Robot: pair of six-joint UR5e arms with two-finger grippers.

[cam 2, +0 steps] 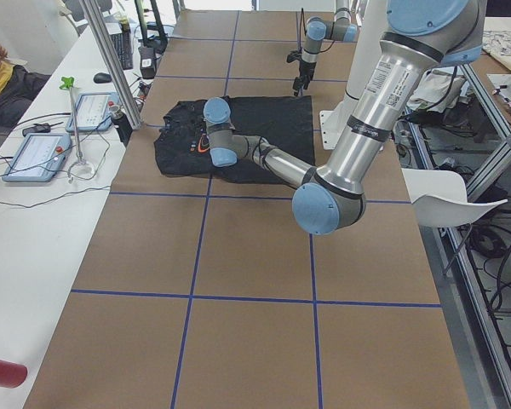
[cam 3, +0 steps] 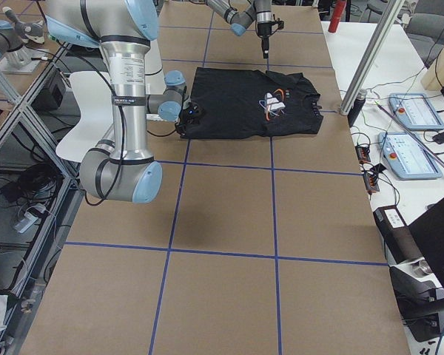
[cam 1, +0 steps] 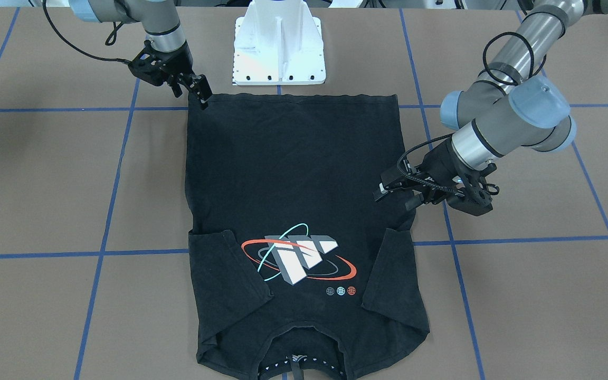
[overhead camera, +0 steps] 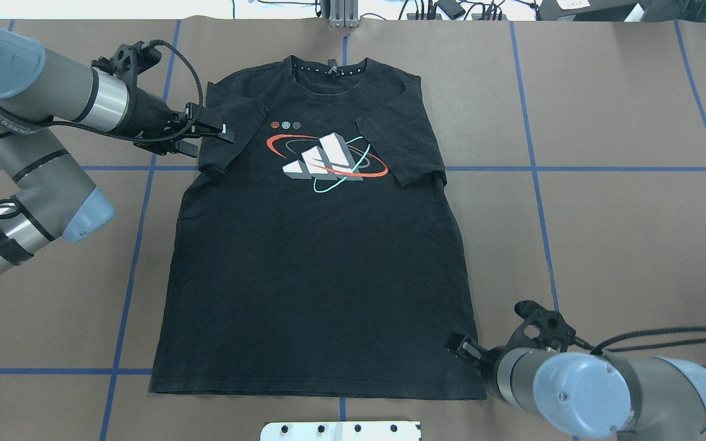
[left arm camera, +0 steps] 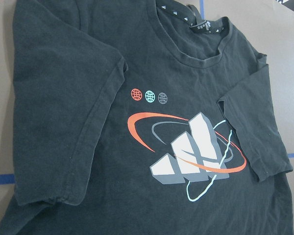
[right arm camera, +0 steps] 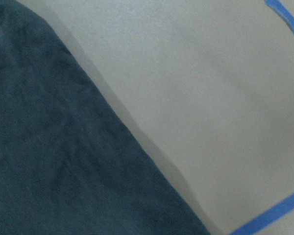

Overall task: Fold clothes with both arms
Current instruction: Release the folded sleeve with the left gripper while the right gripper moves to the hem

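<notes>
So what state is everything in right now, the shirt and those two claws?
T-shirt: spread flat on the table, print up, both sleeves folded in, body not yet folded.
Left gripper: looks open, at the shirt's folded-in sleeve.
Right gripper: looks open, at a corner of the hem.

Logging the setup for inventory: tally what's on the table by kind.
T-shirt: 1
Robot arms: 2 (left arm, right arm)
White mount: 1
Total: 4
</notes>
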